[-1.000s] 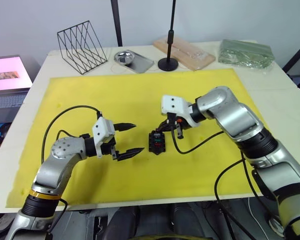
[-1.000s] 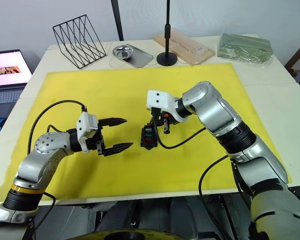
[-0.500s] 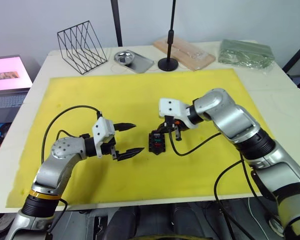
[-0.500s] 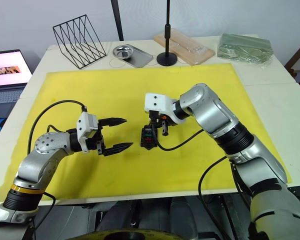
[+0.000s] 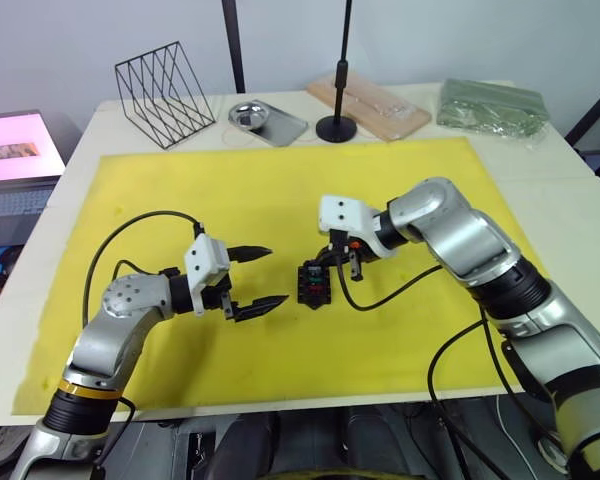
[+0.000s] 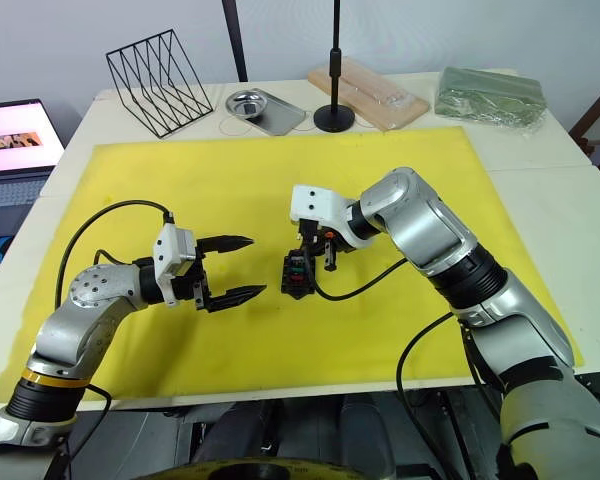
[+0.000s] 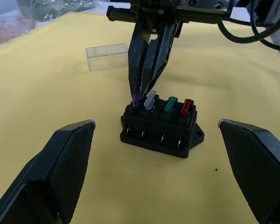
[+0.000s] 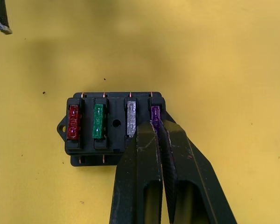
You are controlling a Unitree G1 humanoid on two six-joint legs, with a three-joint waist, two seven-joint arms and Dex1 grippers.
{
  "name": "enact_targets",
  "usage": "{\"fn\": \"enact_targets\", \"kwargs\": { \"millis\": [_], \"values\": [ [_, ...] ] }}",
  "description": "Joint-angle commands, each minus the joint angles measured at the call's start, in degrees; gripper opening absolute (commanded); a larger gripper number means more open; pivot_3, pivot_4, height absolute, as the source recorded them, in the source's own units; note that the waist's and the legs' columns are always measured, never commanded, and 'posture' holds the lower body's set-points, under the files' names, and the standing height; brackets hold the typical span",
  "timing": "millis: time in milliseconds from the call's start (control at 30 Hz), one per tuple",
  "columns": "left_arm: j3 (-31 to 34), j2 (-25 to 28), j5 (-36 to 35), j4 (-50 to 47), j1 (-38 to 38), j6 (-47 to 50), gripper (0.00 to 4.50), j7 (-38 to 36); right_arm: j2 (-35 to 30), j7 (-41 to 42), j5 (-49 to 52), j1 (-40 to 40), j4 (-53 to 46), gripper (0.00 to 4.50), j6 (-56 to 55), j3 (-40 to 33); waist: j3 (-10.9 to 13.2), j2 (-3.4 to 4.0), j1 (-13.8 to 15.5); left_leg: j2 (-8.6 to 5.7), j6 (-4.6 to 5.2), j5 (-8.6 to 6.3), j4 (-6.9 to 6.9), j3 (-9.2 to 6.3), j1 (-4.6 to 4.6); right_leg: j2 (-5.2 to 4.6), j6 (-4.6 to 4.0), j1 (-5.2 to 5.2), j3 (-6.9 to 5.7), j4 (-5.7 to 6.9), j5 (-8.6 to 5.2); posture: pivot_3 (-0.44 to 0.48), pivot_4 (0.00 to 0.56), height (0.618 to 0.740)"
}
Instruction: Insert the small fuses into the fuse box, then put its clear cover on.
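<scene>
The small black rectangular plastic fuse box (image 5: 313,283) sits on the yellow mat (image 5: 280,190) near the middle of the table, between the two arms. Four tiny blade fuses stand in a row in its slots: a red fuse (image 8: 73,122), a green fuse (image 8: 98,121), a greyish clear fuse (image 8: 131,118) and a purple fuse (image 8: 155,113) at one end. The right gripper (image 8: 157,128) points down over the far end of the box, its two black fingers drawn together with their tips meeting at the purple fuse, which sits in its slot; whether they actually pinch the fuse or merely press on it cannot be told. The left gripper (image 5: 248,277) hangs just left of the box, above the mat and apart from it, its two black fingers (image 7: 70,154) spread wide with nothing between them. The small transparent rectangular plastic cover (image 7: 107,56) lies on the mat beyond the fuse box, on the far side of the right gripper and clear of both. Along the far edge of the table stand a black wire file rack (image 5: 163,80), a small metal tray (image 5: 267,120), a black round-based stand (image 5: 336,127), a clear package holding a wooden board (image 5: 368,103) and a green plastic bag (image 5: 492,105).
</scene>
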Motion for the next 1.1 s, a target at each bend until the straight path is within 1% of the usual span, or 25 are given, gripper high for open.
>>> {"fn": "enact_targets", "kwargs": {
  "millis": [33, 267, 533, 800, 1100],
  "values": [
    [1.1, 0.6, 0.2, -0.9, -0.5, -1.2, 4.5, 0.1, -0.3, -0.3, 0.7, 0.3, -1.8, 0.04, 1.2, -0.8, 0.0, 0.0, 0.0, 0.0, 0.0, 0.0, 0.0, 0.0, 0.0, 0.0, 0.0, 0.0, 0.0, 0.0, 0.0, 0.0, 0.15, 0.74],
    [1.1, 0.8, 0.2, -0.7, -0.6, -1.4, 4.5, -0.3, 0.7, -1.3, 1.9, 0.1, -1.7, 0.04, 3.1, -1.2, 0.0, 0.0, 0.0, 0.0, 0.0, 0.0, 0.0, 0.0, 0.0, 0.0, 0.0, 0.0, 0.0, 0.0, 0.0, 0.0, 0.15, 0.74],
    [1.3, 1.2, 0.1, -0.5, -0.5, -1.4, 4.5, -0.5, -0.2, -0.8, 3.8, 0.6, -3.3, 0.04, 0.4, -3.0, 0.0, 0.0, 0.0, 0.0, 0.0, 0.0, 0.0, 0.0, 0.0, 0.0, 0.0, 0.0, 0.0, 0.0, 0.0, 0.0, 0.15, 0.74],
    [1.2, 1.3, 0.2, 0.5, -1.2, -1.7, 4.5, -0.8, -0.6, -0.8, 3.9, -1.0, -2.9, 0.04, 0.5, -3.1, 0.0, 0.0, 0.0, 0.0, 0.0, 0.0, 0.0, 0.0, -0.01, 0.0, 0.0, -0.01, 0.0, 0.0, 0.0, 0.0, 0.15, 0.74],
    [1.0, 1.3, 0.2, 1.0, -1.4, -2.2, 4.5, -1.0, -1.3, -1.1, 4.7, -0.9, -3.7, 0.04, 1.4, -3.4, 0.0, 0.0, 0.0, 0.0, 0.0, 0.0, 0.0, 0.0, -0.01, 0.0, 0.0, -0.01, 0.0, 0.0, 0.0, 0.0, 0.15, 0.74]
  ]
}}
